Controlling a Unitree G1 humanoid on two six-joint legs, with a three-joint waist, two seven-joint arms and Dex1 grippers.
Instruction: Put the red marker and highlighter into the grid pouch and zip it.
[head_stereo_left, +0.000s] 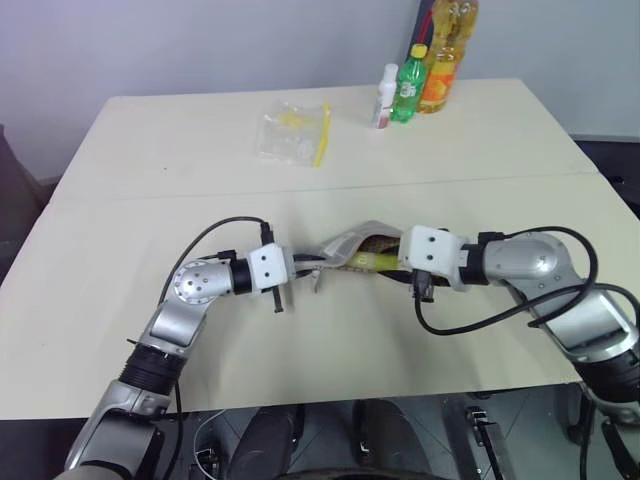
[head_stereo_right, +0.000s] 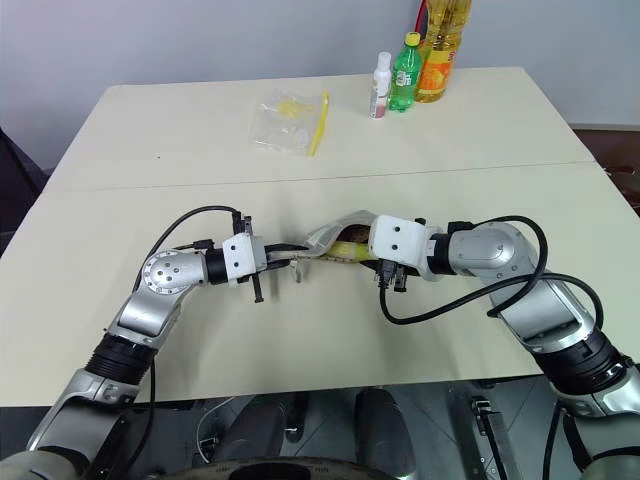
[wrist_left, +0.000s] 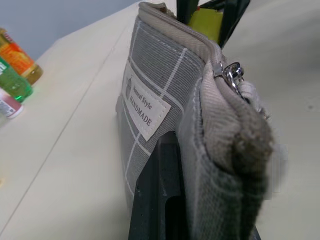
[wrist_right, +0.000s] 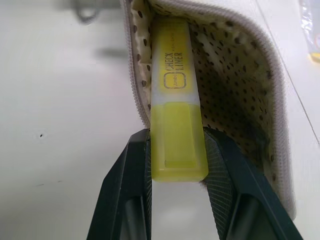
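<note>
Right wrist view: right hand (wrist_right: 176, 165) grips the stiff, slick highlighter (wrist_right: 176, 100) by its cap, half inside the floppy pouch (wrist_left: 165, 95) pinched by the closed left hand (wrist_left: 172, 200).

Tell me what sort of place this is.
Probably an indoor lab or test room: a plain cream table against a bare grey wall, with bottles and a clear bag set out as props.
</note>
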